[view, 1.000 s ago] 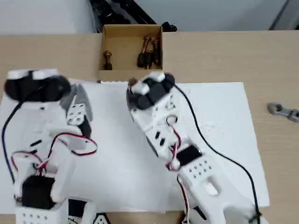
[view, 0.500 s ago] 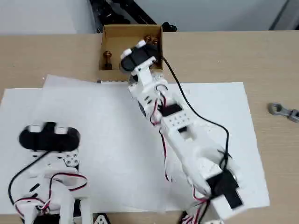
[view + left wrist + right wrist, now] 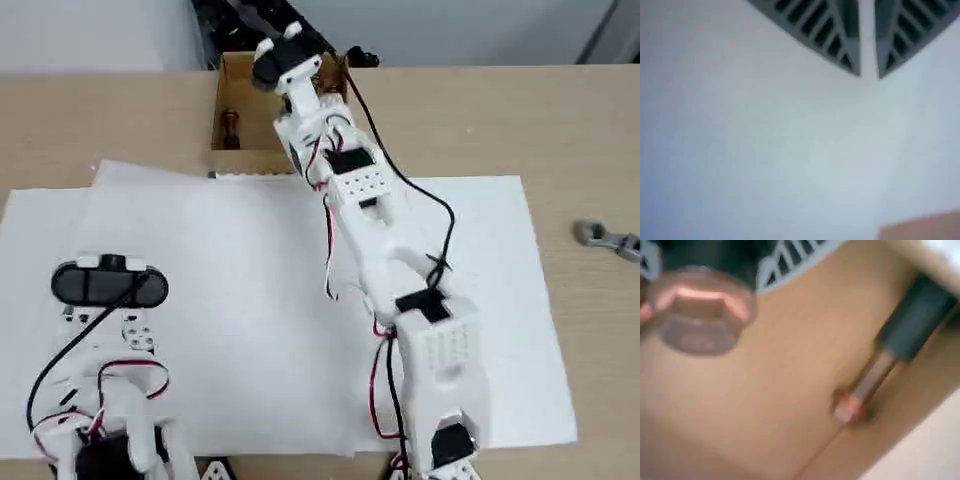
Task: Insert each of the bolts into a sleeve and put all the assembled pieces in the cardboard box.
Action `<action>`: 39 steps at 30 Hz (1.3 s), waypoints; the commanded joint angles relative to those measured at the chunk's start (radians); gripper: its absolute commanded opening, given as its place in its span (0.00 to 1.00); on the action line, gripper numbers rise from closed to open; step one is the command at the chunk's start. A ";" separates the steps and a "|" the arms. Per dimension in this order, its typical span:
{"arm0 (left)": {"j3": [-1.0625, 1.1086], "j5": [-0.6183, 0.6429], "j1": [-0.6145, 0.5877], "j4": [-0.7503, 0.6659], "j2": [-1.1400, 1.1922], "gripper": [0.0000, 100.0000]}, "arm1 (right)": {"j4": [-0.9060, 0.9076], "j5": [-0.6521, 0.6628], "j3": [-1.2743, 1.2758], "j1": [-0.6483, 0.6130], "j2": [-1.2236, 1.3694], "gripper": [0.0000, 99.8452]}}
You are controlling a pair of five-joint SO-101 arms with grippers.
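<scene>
The bolt (image 3: 700,310) hung clamped in the right gripper (image 3: 288,60) over the cardboard box (image 3: 250,135). Its hex head faced the wrist camera, so the shank seemingly pointed toward the box floor and the drop lay straight below. An assembled piece (image 3: 882,362) lay along the box's wall, apart from it. The left gripper (image 3: 867,40), fingers nearly together on nothing, sat over the paper (image 3: 250,300) by the table's (image 3: 500,120) near left corner, much farther off.
</scene>
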 commanded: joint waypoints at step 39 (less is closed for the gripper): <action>0.096 -0.008 -0.002 -0.064 0.003 0.01 | 0.871 -0.084 -0.600 0.081 -0.168 0.01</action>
